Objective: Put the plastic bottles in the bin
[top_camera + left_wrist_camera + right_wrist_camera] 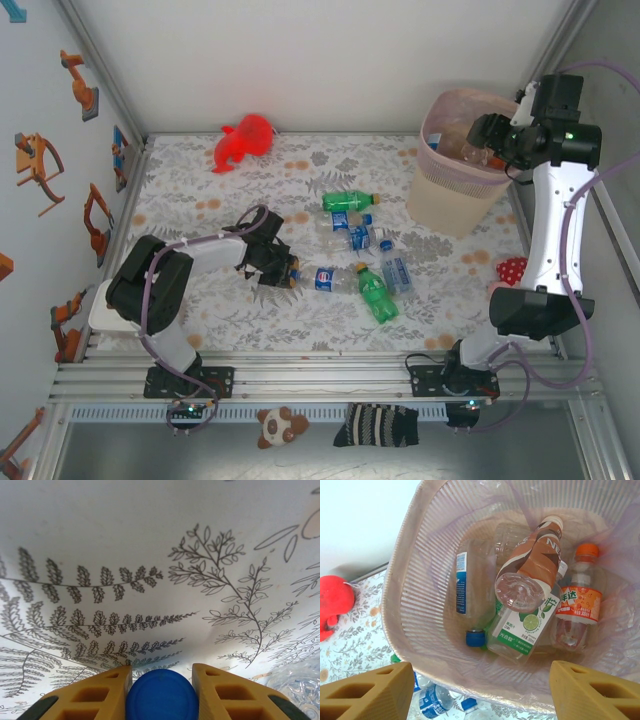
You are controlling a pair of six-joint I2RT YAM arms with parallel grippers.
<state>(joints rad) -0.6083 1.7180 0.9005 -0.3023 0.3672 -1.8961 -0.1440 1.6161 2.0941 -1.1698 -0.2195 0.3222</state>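
Five-odd bottles (525, 580) in bin (420, 580) under wide-open right claw (480, 687) | left claw (161, 674) pinching blue-capped bottle (161, 699) | about five loose bottles (378, 293) beyond it

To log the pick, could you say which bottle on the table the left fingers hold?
The leftmost bottle, blue-labelled: the fingers of the left gripper clamp its blue cap; the other bottles lie free.
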